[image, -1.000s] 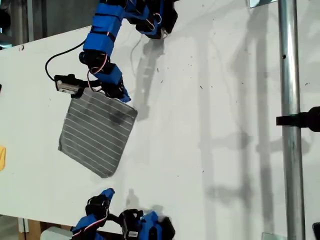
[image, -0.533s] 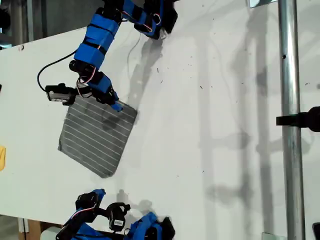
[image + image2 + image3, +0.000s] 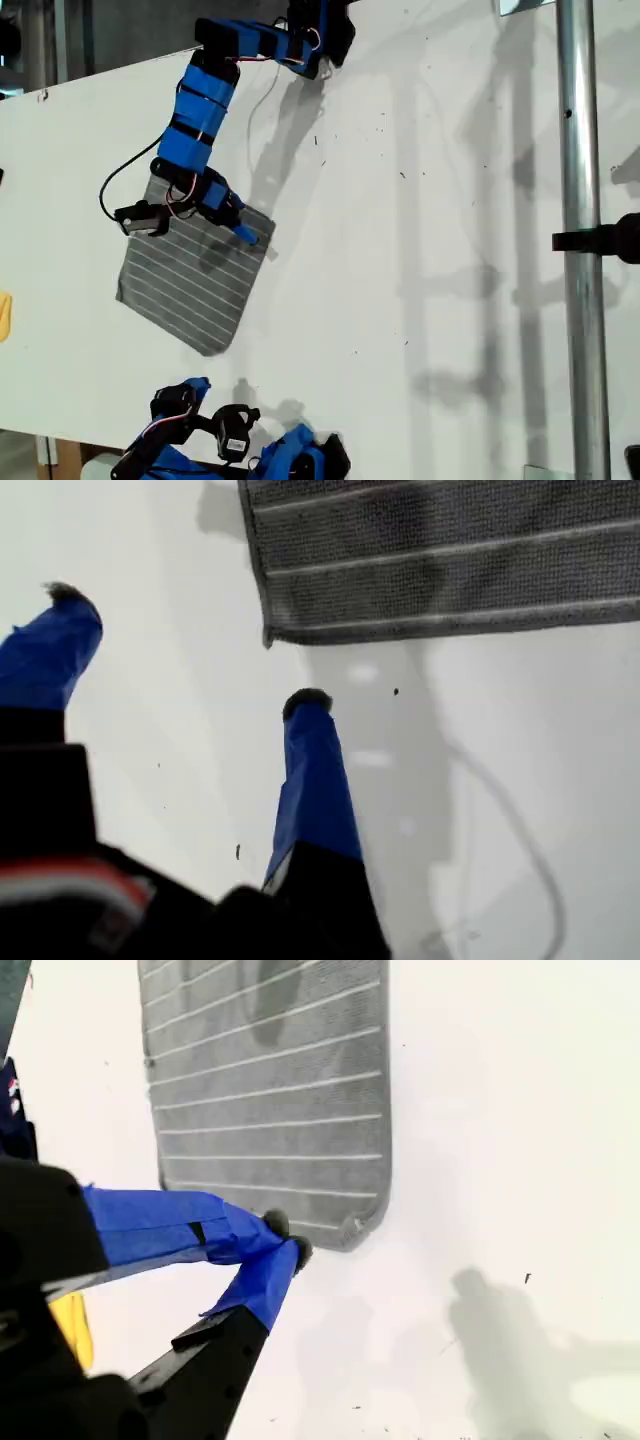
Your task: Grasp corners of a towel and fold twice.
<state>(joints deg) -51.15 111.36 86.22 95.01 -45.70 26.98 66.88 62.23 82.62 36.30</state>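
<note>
The towel (image 3: pixel 190 275), grey with thin white stripes, lies flat on the white table toward the exterior view's left. My first gripper (image 3: pixel 235 225) hangs over the towel's upper edge, near its corner (image 3: pixel 268 228) on the exterior view's right. In the first wrist view my first gripper (image 3: pixel 185 648) is open and empty. The towel (image 3: pixel 450 550) and a corner (image 3: pixel 268 635) lie just beyond its fingertips. My second gripper (image 3: pixel 195 388) sits at the exterior view's bottom edge, below the towel's lowest corner (image 3: pixel 207 350). In the second wrist view my second gripper (image 3: pixel 288 1238) is shut on nothing, beside the towel (image 3: pixel 270 1090) and its rounded corner (image 3: pixel 365 1225).
A small yellow object (image 3: pixel 4 315) lies at the exterior view's left edge and shows as the yellow object (image 3: pixel 72 1325) in the second wrist view. A metal pole (image 3: pixel 580 250) with a black clamp stands at the exterior view's right. The table (image 3: pixel 420 250) is bare white between towel and pole.
The first arm swung toward the exterior view's left, then back right and down over the towel's upper edge. The second arm drew back toward the exterior view's left. The towel stayed put.
</note>
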